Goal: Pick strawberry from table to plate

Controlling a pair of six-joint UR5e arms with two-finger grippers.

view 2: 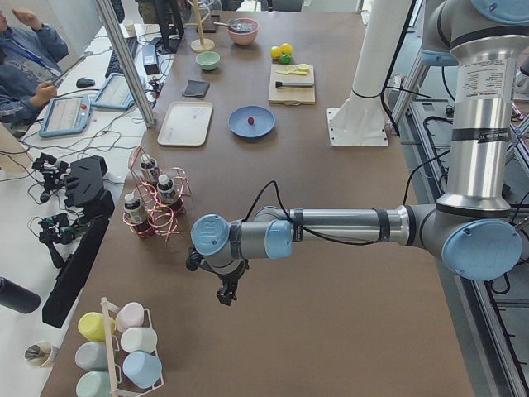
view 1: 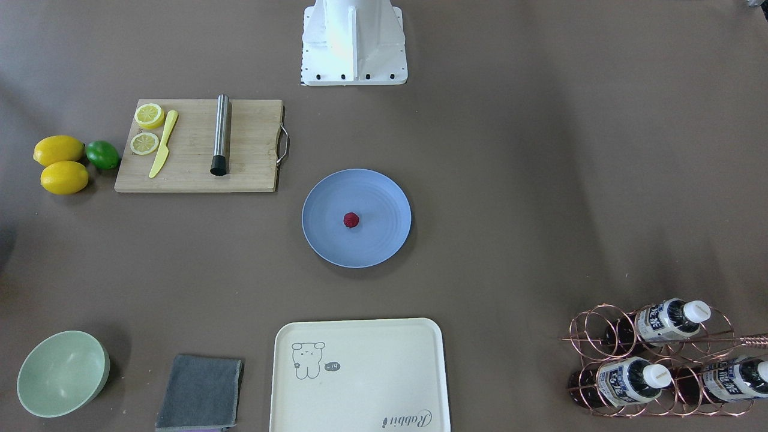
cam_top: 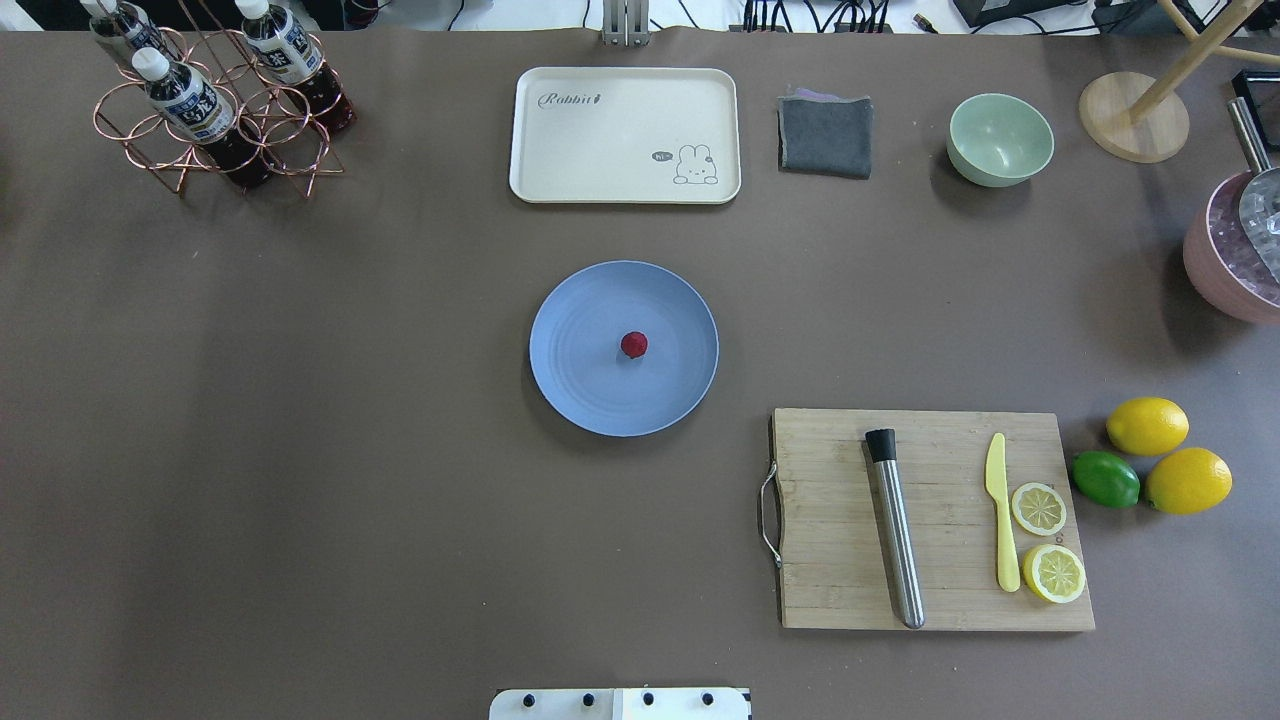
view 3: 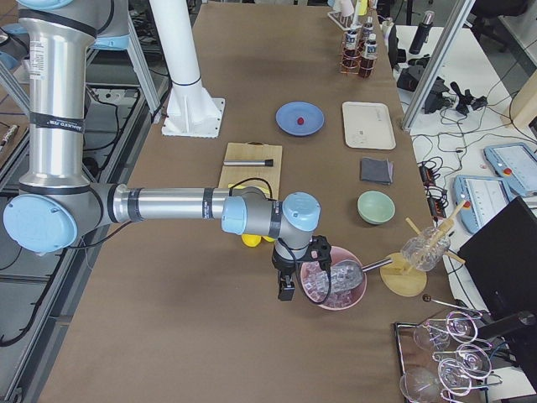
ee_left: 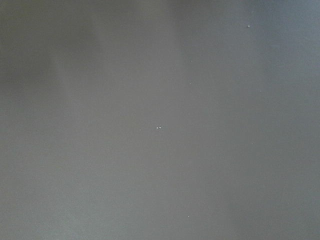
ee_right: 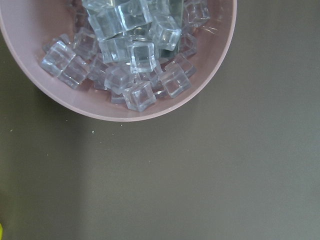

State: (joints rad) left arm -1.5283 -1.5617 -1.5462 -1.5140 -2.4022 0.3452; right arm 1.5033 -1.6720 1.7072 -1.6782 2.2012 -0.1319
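The small dark red strawberry (view 1: 351, 220) (cam_top: 633, 345) lies near the middle of the round light-blue plate (view 1: 387, 195) (cam_top: 585, 305) at the centre of the brown-grey table (cam_top: 300, 450). Neither arm is over the plate. My left gripper (view 2: 225, 294) hangs low over the table's left end, past the bottle rack, and shows only in the exterior left view; I cannot tell whether it is open or shut. My right gripper (view 3: 287, 290) hangs beside the pink bowl at the right end, seen only in the exterior right view; its state I cannot tell either.
A cutting board (cam_top: 930, 520) carries a steel muddler, yellow knife and lemon slices; two lemons and a lime (cam_top: 1105, 478) sit beside it. Farther off are a cream tray (cam_top: 625, 135), grey cloth (cam_top: 825, 135), green bowl (cam_top: 1000, 138), bottle rack (cam_top: 215, 110) and a pink bowl of ice cubes (ee_right: 150, 107).
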